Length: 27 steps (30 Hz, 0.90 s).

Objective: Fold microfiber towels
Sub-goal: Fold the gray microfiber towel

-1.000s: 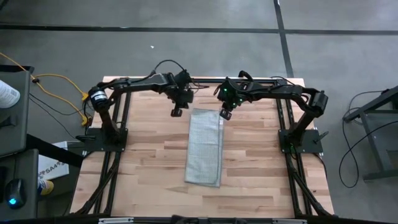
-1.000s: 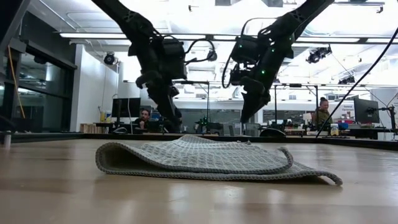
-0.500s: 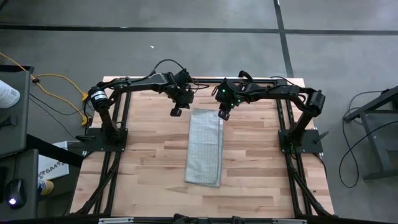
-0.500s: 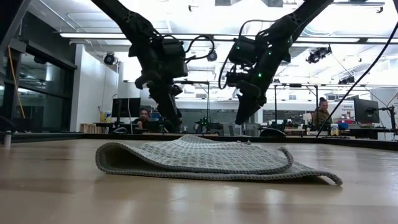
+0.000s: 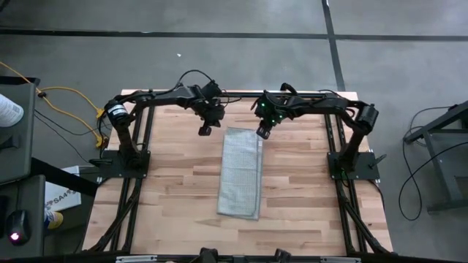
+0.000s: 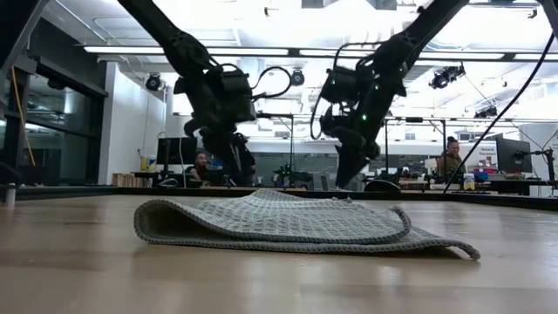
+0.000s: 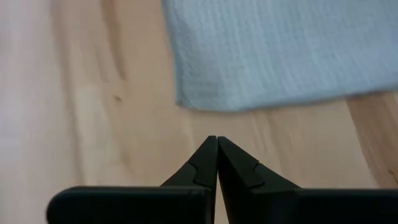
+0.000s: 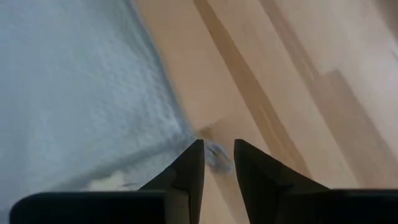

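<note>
The light grey-blue microfiber towel (image 5: 241,172) lies on the wooden table, folded into a long narrow strip that runs from far to near. In the low view (image 6: 279,222) its folded edge is on the left and its loose edges on the right. My left gripper (image 5: 205,130) hangs shut above bare wood just left of the towel's far left corner (image 7: 186,102). My right gripper (image 5: 261,133) hovers by the far right corner (image 8: 183,134), its fingers (image 8: 217,149) a narrow gap apart and empty.
Black frame rails (image 5: 135,153) run along the table's left and right sides, and the arm bases stand midway along those sides. Bare wood (image 5: 175,190) lies on both sides of the towel and toward the near edge. People sit at desks (image 6: 202,166) in the room beyond.
Both grippers have sunk a little above the towel's far end. The towel has lain still.
</note>
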Motion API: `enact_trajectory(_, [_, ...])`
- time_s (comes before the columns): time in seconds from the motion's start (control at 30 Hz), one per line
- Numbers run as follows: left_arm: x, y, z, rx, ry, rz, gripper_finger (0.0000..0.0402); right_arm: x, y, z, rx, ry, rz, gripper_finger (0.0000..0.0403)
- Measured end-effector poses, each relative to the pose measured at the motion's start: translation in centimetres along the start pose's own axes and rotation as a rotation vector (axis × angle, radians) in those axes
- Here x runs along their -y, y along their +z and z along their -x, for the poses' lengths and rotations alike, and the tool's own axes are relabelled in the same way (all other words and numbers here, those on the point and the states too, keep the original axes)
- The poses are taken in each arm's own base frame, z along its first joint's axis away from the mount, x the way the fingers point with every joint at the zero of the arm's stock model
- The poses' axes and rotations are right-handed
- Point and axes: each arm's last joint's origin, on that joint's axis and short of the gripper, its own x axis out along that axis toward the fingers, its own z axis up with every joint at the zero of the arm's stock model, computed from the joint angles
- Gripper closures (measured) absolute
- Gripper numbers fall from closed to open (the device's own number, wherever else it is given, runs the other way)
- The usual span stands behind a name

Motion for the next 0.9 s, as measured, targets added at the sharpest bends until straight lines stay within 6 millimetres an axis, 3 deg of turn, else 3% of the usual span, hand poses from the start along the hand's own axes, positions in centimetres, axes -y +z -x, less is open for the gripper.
enact_trajectory(0.23, [0.1,0.0,-0.1,0.009,-0.003,0.000,0.0391,0.8,-0.3,-1.6,-0.035,-0.045,-0.012,0.0322])
enact_trajectory(0.47, [0.0,0.1,-0.1,0.019,0.007,-0.005,0.0391,0.9,-0.5,-1.6,-0.053,-0.079,0.016,0.0320])
enact_trajectory(0.9, [-0.1,0.2,-0.1,0.029,0.016,-0.004,0.0391,1.1,-0.8,-1.6,-0.081,-0.081,0.012,0.0264])
